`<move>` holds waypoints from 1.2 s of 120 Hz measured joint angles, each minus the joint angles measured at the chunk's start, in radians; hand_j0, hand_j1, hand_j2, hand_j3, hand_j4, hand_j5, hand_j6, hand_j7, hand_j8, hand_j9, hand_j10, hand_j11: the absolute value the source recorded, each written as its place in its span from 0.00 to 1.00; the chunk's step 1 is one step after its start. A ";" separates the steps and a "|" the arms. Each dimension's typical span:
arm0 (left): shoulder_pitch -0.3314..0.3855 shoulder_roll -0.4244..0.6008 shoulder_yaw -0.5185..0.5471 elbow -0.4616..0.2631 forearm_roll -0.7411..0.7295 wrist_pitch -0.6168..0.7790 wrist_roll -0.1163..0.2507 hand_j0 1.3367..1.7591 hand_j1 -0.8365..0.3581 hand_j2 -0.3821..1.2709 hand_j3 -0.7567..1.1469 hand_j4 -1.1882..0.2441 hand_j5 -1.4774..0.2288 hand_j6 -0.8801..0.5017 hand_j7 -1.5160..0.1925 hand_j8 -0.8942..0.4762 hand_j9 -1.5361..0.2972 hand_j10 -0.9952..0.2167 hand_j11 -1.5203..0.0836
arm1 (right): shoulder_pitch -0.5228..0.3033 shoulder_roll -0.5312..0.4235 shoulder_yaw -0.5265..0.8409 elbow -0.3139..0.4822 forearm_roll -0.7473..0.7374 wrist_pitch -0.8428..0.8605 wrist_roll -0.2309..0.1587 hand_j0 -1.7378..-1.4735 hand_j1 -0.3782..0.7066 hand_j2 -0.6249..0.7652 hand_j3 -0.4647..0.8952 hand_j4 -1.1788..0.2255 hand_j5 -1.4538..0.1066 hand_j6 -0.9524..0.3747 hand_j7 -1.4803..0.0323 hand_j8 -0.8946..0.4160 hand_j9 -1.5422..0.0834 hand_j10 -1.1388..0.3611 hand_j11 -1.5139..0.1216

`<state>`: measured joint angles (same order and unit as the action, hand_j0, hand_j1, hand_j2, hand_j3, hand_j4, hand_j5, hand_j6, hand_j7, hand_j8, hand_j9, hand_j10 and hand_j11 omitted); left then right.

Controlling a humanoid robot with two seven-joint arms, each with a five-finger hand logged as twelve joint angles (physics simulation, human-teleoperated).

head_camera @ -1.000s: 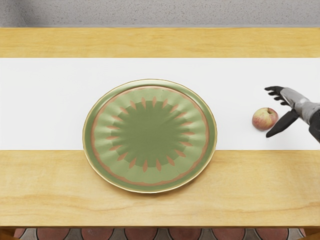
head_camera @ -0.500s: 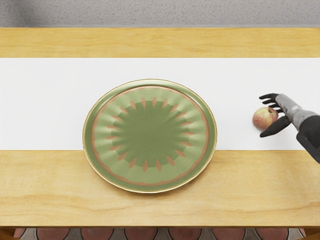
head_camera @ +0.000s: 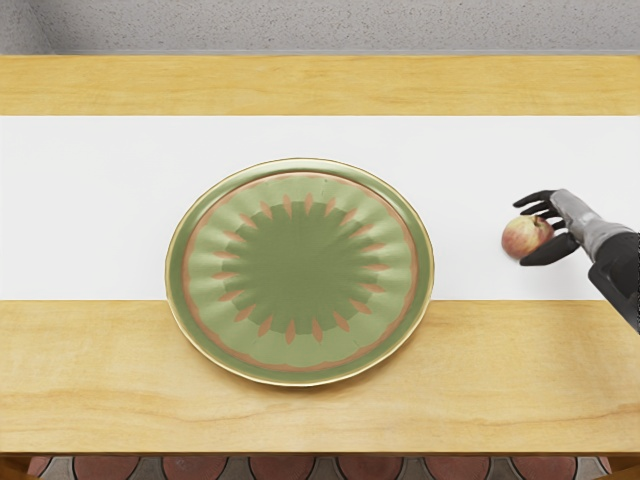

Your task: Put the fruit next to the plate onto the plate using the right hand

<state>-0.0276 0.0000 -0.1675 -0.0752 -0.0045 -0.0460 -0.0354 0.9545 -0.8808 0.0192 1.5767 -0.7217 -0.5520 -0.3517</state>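
Apple (head_camera: 524,237), red-yellow, sits on the white strip (head_camera: 120,210) that runs across the wooden worktop (head_camera: 300,410). It's at 3 o'clock from the plate (head_camera: 300,272), clearly apart from the rim, with bare white between them. It is not on the plate.

The right hand (head_camera: 556,224) comes in from the right edge, dark fingers with a grey wrist, at the apple's 3 o'clock side. The hand is grasping the apple. The upper fingers (head_camera: 536,199) curl over the fruit at about 12 to 1 o'clock, and the thumb (head_camera: 548,256) wraps under at about 4 to 5 o'clock. The palm is just off the apple's right side, with a small gap visible. The left half of the apple is uncovered and faces the plate. Can't tell whether the apple is lifted or resting on the strip.

The plate is round and green, with a gold rim, an orange ring and a petal pattern. It lies flat at centre, half on the white strip and half on the bare wood at 6 o'clock. Nothing is on it.

The forearm exits at about 4 o'clock from the hand, at the frame's right edge.
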 joint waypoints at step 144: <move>0.000 0.000 0.000 0.000 0.000 0.000 0.000 0.76 0.74 0.26 0.40 0.66 0.68 0.46 0.70 0.47 0.66 0.62 0.75 | 0.045 -0.096 0.421 -0.021 0.398 0.844 -0.066 0.30 0.54 0.73 0.34 0.41 0.43 0.33 0.46 0.35 0.47 0.45 0.45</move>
<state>-0.0276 0.0000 -0.1674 -0.0752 -0.0046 -0.0460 -0.0354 0.9994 -0.9767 0.4401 1.5558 -0.3242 0.2922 -0.4176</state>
